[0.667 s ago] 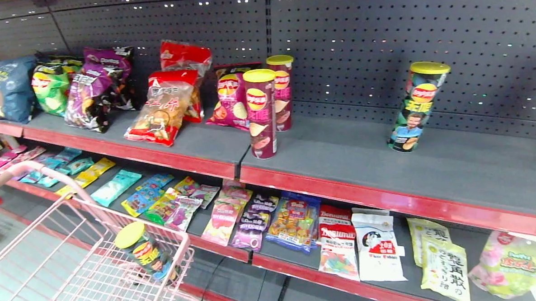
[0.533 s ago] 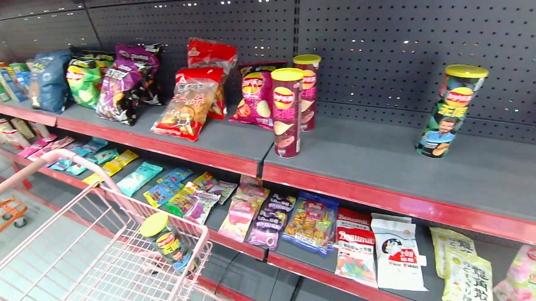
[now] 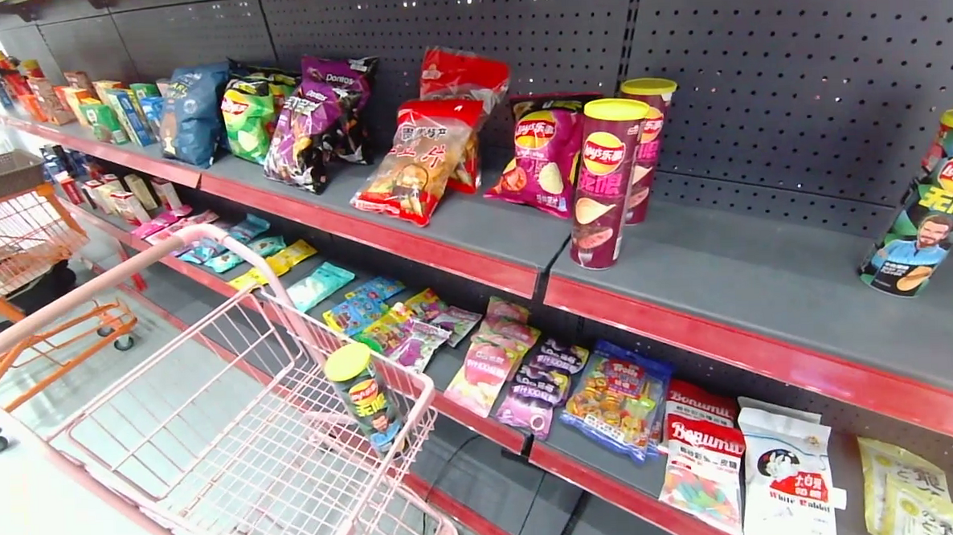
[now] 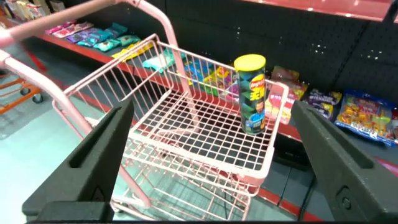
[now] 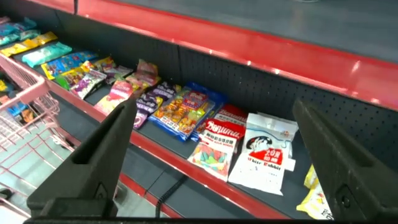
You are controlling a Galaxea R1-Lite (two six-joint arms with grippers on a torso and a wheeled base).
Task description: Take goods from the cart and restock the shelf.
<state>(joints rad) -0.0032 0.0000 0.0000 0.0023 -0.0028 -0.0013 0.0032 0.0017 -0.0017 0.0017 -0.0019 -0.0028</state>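
**Mia:** What do we see past our left pincer (image 4: 211, 109)?

**Ben:** Its two black fingers are spread wide, and there is nothing in them. Out in front of it sits one pink cart (image 4: 205, 134). We look into the cart right between the fingers.

**Mia:** How many things are in it?

**Ben:** Just one. It is a can (image 4: 252, 93) with a yellow lid. It stands up straight in the cart's far corner, against the wire wall.

**Mia:** And our right pincer (image 5: 212, 106)?

**Ben:** It is spread wide and empty too. In front of it is the lower shelf (image 5: 273, 93), where flat packs of sweets lie in a row. We count two white bags (image 5: 267, 155). Just beside them are two red-and-white packs (image 5: 217, 140), one partly on top of the other.

**Mia:** And higher up?

**Ben:** From our head view, the top shelf (image 3: 767, 287) has three cans standing up. The front purple can (image 3: 605, 183) and the back purple can (image 3: 650, 147) stand close together. One dark can (image 3: 921, 216) stands well apart from them.

**Mia:** Are there any more carts?

**Ben:** Yes, one orange cart (image 3: 33, 239), out past the pink one.
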